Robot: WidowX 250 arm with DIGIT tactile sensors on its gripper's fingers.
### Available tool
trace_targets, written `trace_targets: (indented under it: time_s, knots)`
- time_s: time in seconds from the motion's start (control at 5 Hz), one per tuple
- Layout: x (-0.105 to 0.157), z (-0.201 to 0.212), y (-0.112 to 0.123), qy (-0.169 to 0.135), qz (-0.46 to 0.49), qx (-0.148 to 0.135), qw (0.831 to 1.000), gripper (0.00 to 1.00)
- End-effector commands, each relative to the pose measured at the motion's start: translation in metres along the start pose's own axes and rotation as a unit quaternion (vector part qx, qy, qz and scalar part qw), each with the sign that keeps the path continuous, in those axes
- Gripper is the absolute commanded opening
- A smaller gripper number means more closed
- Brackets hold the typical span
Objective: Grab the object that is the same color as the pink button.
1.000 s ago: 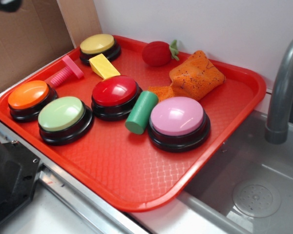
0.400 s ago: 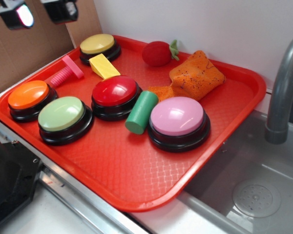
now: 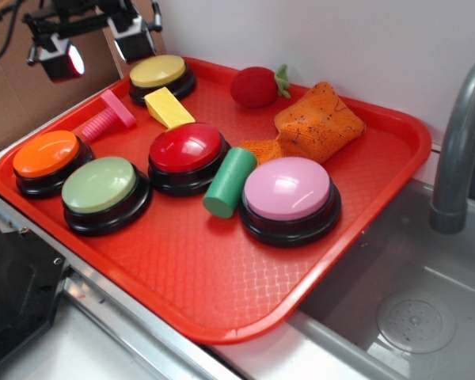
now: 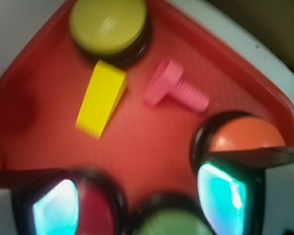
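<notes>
The pink bolt [image 4: 174,90] looks light, stiff and a bit slick; best pinched across its ribbed shaft. The gripper [image 3: 91,49] hangs above, jaws spread wide, empty.

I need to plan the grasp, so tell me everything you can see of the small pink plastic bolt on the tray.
The small pink plastic bolt has a ribbed cylindrical shaft and a flat head. It lies on its side at the back left of the red plastic tray, between the orange-topped button and the yellow-topped button, beside the yellow wedge block. Nothing grips it; it looks clear of them in the wrist view.
</notes>
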State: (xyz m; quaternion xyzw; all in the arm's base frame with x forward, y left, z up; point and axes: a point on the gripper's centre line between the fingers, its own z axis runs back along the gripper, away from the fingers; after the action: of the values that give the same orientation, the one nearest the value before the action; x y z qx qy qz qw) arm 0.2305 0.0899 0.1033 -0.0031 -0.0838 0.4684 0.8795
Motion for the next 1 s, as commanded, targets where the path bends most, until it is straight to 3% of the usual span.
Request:
trace_targets:
  time_s: [0.0, 0.2, 0.6, 0.8]
  knots:
    - [0.037, -0.022, 0.018, -0.063, 0.11, 0.012, 0.992, 1.0]
    - [0.051, -0.034, 0.027, -0.072, 0.157, 0.025, 0.985, 1.0]
    - [0.064, -0.06, 0.032, -0.067, 0.165, 0.054, 0.982, 1.0]
    - [0.06, -0.063, 0.027, -0.064, 0.15, 0.039, 0.986, 0.11]
